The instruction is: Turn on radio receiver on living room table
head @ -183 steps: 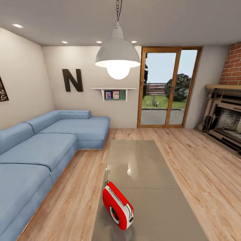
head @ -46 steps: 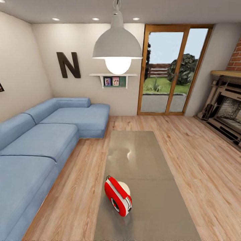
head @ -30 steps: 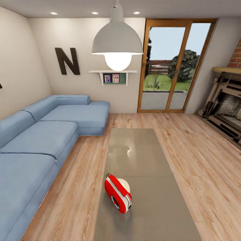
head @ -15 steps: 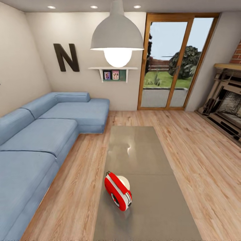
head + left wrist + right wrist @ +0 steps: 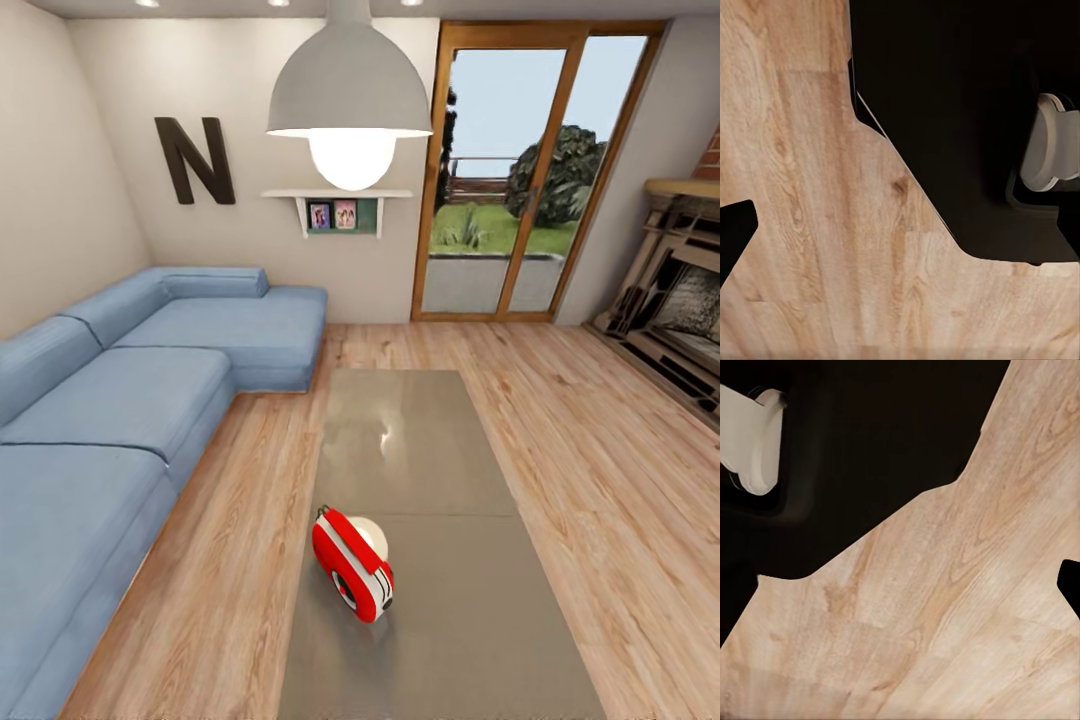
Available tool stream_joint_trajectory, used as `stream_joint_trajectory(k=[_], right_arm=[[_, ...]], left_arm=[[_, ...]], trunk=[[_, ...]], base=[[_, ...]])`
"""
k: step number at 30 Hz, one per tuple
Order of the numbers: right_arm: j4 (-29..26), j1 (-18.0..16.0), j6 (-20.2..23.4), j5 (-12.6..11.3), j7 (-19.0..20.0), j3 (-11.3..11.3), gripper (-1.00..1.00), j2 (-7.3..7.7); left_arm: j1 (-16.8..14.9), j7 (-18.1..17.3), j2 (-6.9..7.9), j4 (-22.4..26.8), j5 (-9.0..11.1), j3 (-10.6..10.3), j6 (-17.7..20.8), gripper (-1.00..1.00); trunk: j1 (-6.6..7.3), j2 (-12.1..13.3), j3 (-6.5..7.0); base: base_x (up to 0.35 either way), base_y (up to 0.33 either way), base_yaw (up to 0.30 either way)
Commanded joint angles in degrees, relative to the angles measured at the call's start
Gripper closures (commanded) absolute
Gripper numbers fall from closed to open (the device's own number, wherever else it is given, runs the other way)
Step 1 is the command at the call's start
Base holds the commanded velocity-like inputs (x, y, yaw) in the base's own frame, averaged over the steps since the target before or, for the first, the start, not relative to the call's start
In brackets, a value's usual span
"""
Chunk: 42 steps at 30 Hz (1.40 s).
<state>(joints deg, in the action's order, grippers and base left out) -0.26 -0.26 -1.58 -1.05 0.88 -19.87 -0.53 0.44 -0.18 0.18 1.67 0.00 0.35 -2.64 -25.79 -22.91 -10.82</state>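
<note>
Red radio receiver (image 5: 352, 565) seen standing on near half of grey table (image 5: 470, 620), toward its left edge, pale round disc (image 5: 370, 537) just behind it. Blue sofa (image 5: 120, 420) set along table's left, glass doors (image 5: 520, 170) beyond far end. Wood floor (image 5: 810, 225) and dark robot body shown under both wrists. Finger state cannot be told for either gripper.

In the left wrist view, the robot's matte black, angular body panel (image 5: 967, 112) is close by. A pale grey, rounded wheel-like part (image 5: 1050, 142) sits in a recess of the panel. A small black wedge (image 5: 733, 236) enters at the frame's edge; whether it is a finger cannot be told. The right wrist view shows a similar black angular panel (image 5: 877, 442), a pale grey rounded part (image 5: 750, 439) in a recess, and a small black sliver (image 5: 1071, 585) at the edge, equally unclear.
</note>
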Motion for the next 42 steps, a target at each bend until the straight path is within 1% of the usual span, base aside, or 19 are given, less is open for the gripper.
stream_joint_trajectory(k=[1,42], right_arm=[[0.0,0.0,0.0,0.0,0.0,0.0,-1.0,0.0],[0.0,0.0,-0.2,0.0,0.0,0.0,-1.0,0.0]], left_arm=[[0.0,0.0,0.0,0.0,0.0,0.0,0.0,-1.0],[0.0,0.0,0.0,0.0,0.0,0.0,0.0,-1.0]], trunk=[[0.0,0.0,-0.1],[0.0,0.0,-3.95]], base=[[0.0,0.0,0.0],[0.0,0.0,0.0]])
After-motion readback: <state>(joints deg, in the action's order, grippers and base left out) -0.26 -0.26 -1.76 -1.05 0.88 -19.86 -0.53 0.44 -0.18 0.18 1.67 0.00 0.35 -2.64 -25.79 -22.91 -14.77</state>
